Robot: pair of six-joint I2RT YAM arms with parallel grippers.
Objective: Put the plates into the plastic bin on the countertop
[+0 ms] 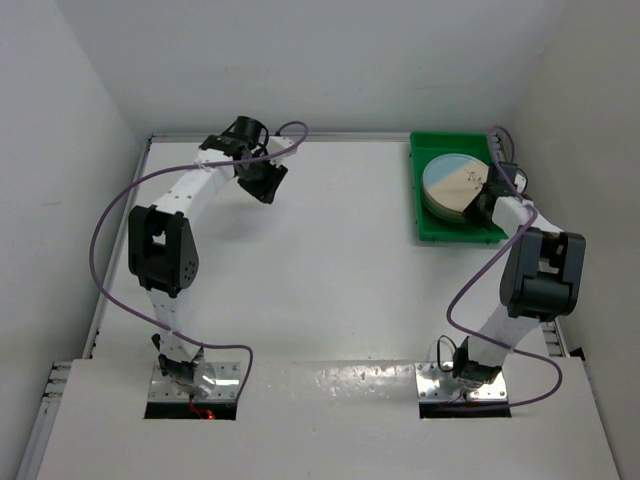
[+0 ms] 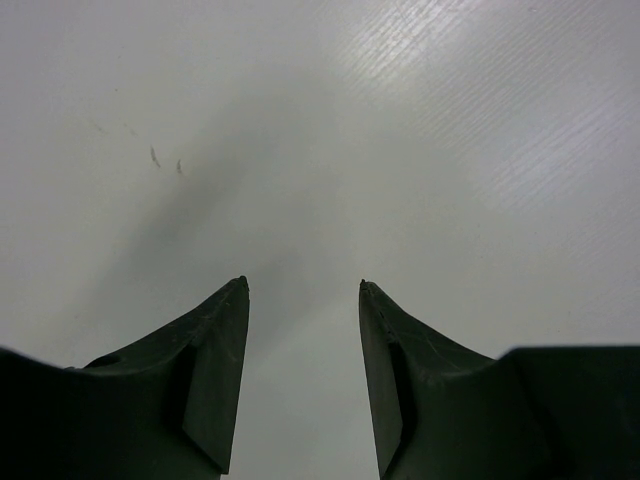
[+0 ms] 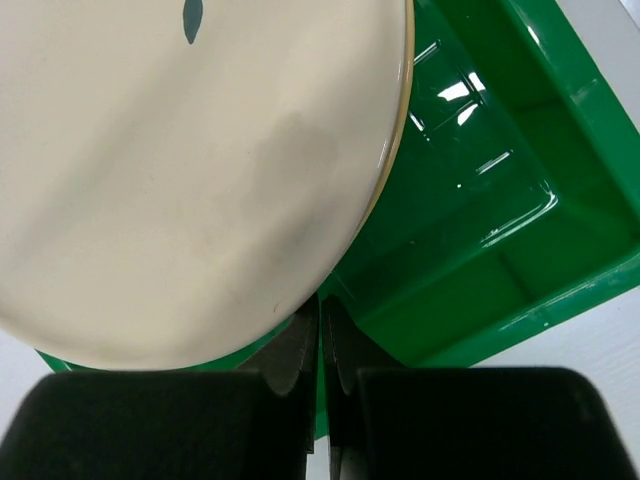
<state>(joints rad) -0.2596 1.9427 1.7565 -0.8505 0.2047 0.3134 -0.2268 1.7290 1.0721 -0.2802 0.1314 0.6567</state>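
Note:
The plates [image 1: 452, 183] lie stacked in the green plastic bin [image 1: 425, 232] at the back right of the white countertop [image 1: 320, 270]. The top plate looks partly bluish. My right gripper [image 1: 487, 190] is at the right rim of the stack. In the right wrist view its jaws [image 3: 321, 300] are shut together, tips against the edge of the cream top plate [image 3: 180, 170], with the bin's floor [image 3: 480, 220] beyond. My left gripper [image 1: 268, 190] hangs open and empty over bare countertop [image 2: 400, 150] at the back left; it also shows in the left wrist view [image 2: 303, 285].
White walls close in the countertop at the back and on both sides. Purple cables loop from both arms. The bin sits close to the back right corner.

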